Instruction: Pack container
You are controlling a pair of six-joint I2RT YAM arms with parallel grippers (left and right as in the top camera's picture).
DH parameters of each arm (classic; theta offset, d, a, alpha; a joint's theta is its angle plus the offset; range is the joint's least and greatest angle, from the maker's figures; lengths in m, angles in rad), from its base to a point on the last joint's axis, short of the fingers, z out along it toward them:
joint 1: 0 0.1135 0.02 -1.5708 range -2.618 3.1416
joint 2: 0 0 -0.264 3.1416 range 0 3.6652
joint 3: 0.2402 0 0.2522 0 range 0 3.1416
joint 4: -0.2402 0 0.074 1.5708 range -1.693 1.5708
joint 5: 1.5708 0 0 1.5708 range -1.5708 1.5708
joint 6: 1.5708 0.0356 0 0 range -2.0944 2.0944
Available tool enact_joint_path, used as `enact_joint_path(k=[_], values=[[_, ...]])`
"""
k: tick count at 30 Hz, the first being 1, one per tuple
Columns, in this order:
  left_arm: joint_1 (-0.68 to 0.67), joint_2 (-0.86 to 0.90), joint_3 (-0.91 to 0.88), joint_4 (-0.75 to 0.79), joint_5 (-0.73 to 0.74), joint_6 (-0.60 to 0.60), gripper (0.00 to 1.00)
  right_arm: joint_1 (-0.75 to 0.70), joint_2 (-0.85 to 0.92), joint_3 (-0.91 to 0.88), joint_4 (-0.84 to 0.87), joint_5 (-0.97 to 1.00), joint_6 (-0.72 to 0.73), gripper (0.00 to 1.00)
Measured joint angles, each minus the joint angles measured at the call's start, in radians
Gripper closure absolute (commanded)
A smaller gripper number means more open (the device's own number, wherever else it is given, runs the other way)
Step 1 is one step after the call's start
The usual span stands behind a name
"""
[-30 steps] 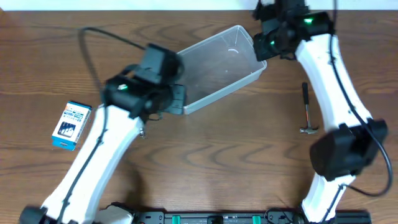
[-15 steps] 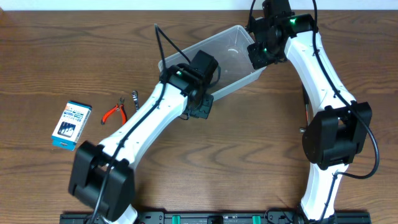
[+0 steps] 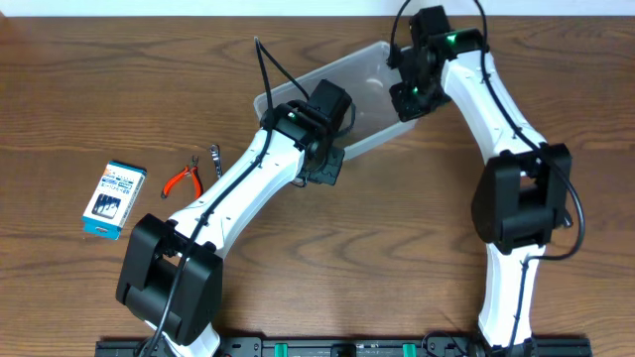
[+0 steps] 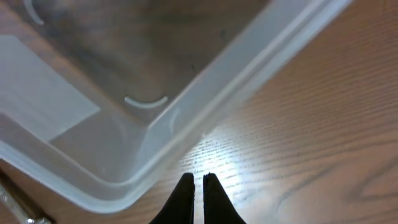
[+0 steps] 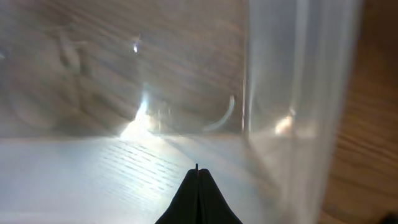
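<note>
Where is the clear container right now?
In the overhead view the container sits angled at the far middle of the table, with the left gripper just outside its near wall and the right gripper at its right end.

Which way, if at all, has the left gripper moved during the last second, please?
Yes: the left gripper moved right, farther from the blue-and-white box.

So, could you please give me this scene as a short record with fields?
container: clear rectangular plastic tub, far middle of table, nothing visible inside
left gripper: shut, empty, just outside tub's near wall
right gripper: shut, empty, at tub's right end
outside tub: red-handled pliers, blue-and-white printed box, both to its left
</note>
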State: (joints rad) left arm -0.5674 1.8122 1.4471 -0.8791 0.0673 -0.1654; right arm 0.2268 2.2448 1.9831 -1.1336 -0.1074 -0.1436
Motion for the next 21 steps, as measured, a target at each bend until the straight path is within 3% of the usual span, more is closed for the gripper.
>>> enact_joint_path(k=[21], values=[[0.092, 0.000, -0.013, 0.036, -0.001, 0.000, 0.94, 0.010, 0.058, 0.000, -0.113, 0.003, -0.004, 0.99]])
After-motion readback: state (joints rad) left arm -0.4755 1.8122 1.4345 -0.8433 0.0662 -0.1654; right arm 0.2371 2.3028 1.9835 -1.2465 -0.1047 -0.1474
